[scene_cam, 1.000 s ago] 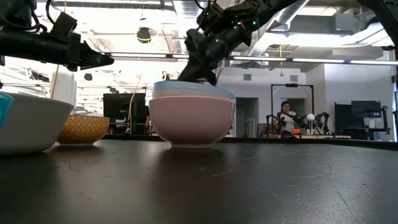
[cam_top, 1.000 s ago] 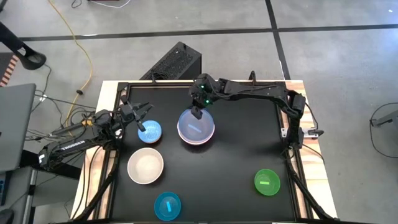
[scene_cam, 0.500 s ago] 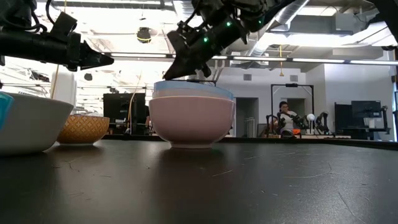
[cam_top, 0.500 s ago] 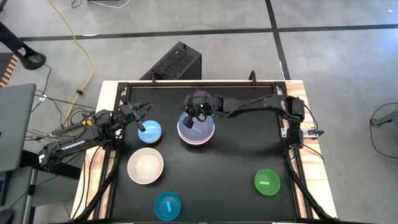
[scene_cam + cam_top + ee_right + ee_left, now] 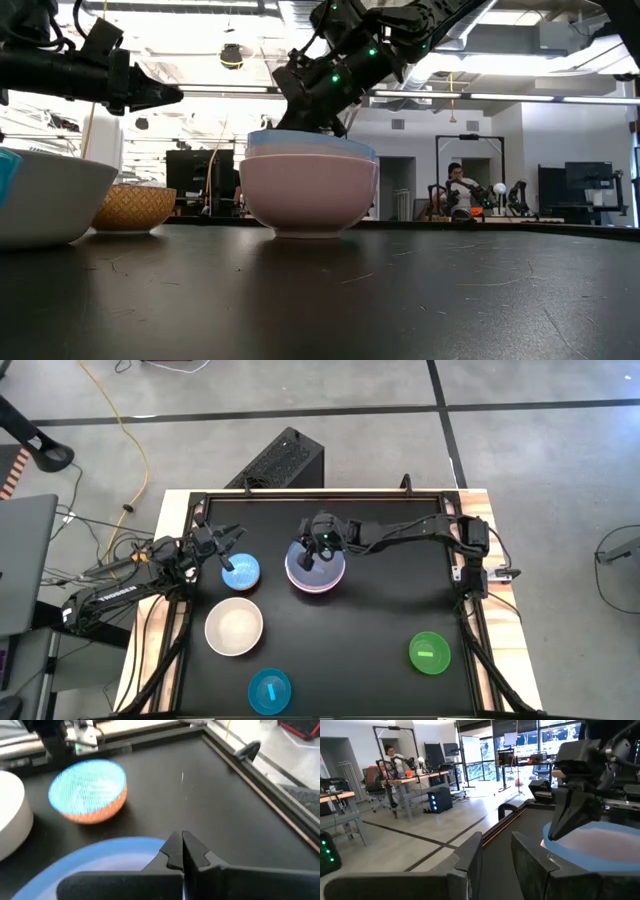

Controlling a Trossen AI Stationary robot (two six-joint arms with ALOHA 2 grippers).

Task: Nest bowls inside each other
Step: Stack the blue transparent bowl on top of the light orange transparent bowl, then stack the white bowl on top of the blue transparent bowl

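Note:
A blue bowl (image 5: pixel 316 565) sits nested in a pink bowl (image 5: pixel 308 190) at the table's middle. My right gripper (image 5: pixel 305 556) is shut, slanting down over the blue bowl's left rim (image 5: pixel 100 852). A small light-blue bowl (image 5: pixel 241 572) with a woven tan outside (image 5: pixel 89 790) stands to the left, and my left gripper (image 5: pixel 228 543) waits open just beyond it. A cream bowl (image 5: pixel 234 628), a small cyan bowl (image 5: pixel 269 691) and a small green bowl (image 5: pixel 430 654) rest on their bases nearer the front edge. My right gripper's shut fingertips (image 5: pixel 559 827) reach down to the blue bowl's rim (image 5: pixel 555 842) on its left side, slanting from the right and above. Whether they touch the rim or the inside wall, I cannot tell. The bowl stays level in the pink one.
The black tabletop has a raised frame (image 5: pixel 320 493) around it. Bare surface lies between the stacked bowls and the green bowl on the right. Desks and a seated person (image 5: pixel 462 190) show in the room beyond.
My right gripper, shut throughout, has swung from the far rim of the blue bowl toward the table's left and a little down, tipping and rolling as it went. The nested bowls have stayed where they were.

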